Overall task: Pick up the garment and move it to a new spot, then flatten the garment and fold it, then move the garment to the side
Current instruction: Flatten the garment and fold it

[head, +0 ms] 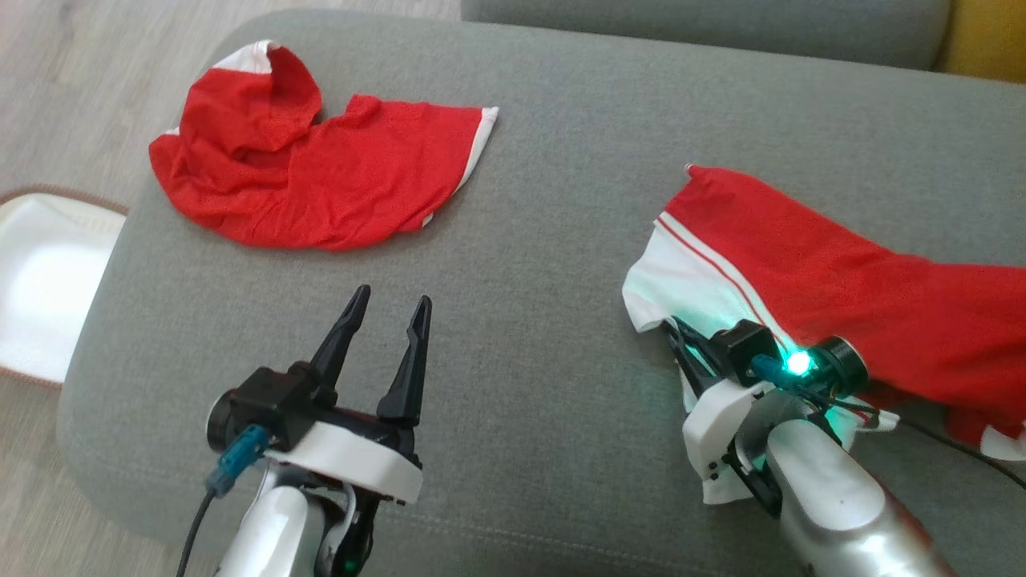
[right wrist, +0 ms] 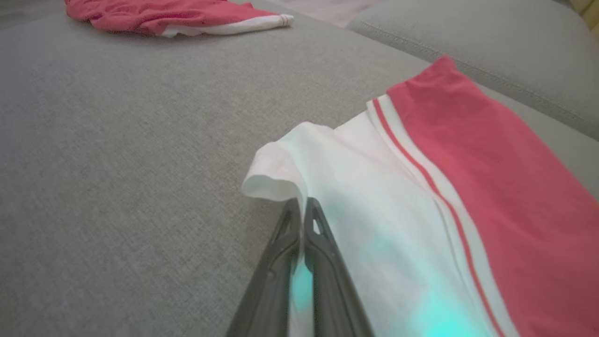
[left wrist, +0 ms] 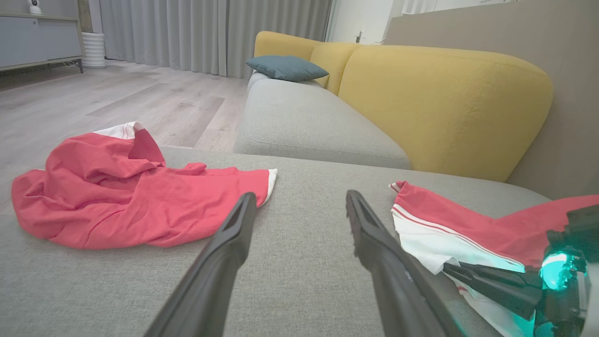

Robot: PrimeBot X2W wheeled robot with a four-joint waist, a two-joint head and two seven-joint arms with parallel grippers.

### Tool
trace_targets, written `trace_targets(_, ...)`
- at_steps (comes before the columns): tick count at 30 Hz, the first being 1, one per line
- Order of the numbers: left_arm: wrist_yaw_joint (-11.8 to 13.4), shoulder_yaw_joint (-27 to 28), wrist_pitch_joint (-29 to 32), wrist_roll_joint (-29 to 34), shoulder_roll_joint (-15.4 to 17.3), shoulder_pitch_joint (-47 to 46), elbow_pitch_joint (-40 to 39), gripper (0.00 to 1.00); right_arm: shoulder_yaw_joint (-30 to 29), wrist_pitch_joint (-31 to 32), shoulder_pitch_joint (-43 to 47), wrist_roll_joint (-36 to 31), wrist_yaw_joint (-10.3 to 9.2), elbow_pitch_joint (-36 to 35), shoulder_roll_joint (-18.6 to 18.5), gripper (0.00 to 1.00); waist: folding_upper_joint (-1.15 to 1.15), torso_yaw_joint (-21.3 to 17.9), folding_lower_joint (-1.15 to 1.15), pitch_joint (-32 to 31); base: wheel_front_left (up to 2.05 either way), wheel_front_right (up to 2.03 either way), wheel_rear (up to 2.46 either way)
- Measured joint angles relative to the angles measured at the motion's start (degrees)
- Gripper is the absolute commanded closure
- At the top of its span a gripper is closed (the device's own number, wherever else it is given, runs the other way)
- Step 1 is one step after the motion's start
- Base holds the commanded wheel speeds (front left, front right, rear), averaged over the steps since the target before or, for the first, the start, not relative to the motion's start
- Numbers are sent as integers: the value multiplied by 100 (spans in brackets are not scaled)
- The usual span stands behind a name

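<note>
The grey sofa seat (head: 545,200) carries the red-and-white garment (head: 842,272) at the frame's right, its white edge pinched in the closed right tool (right wrist: 303,208). A second red garment (head: 321,176) lies crumpled at upper left. The left tool (head: 393,304), lower left, is spread and empty, seemingly just above the seat.

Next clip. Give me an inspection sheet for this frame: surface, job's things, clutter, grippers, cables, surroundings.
Surface: grey sofa cushion, flat fabric.
Job's things: red-and-white garment lies at the right, its white edge pinched; crumpled red garment lies at the far left.
Clutter: nothing seen.
Grippers: left gripper open, holding nothing; right gripper shut on the white edge.
Cables: blue-plugged cable at the left wrist; black cable trails from the right wrist.
Surroundings: yellow backrest, blue pillow, wooden floor, white brown-rimmed mat.
</note>
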Motion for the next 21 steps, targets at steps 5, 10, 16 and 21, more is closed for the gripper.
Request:
trace_targets(5, 1, 9, 0, 8, 0, 32, 27, 0, 32, -245, -45, 108, 0, -360, 35, 100, 0, -109, 0, -184, 0, 0, 0)
trace_targets(10, 3, 12, 0, 26, 0, 50, 26, 0, -40, -255, -326, 236, 0, -1055, -73, 100, 0, -220, 0, -315, 0, 0, 0)
trace_targets(16, 4, 3, 0, 23, 0, 92, -36, 0, -231, 285, -753, 304, 0, -1898, -736, 100, 0, -227, 0, -194, 0, 0, 0)
trace_targets(21, 4, -11, 0, -36, 0, 78, -91, 0, -255, 839, -1375, 335, 0, -2197, -1484, 100, 0, -173, 0, 40, 0, 0, 0)
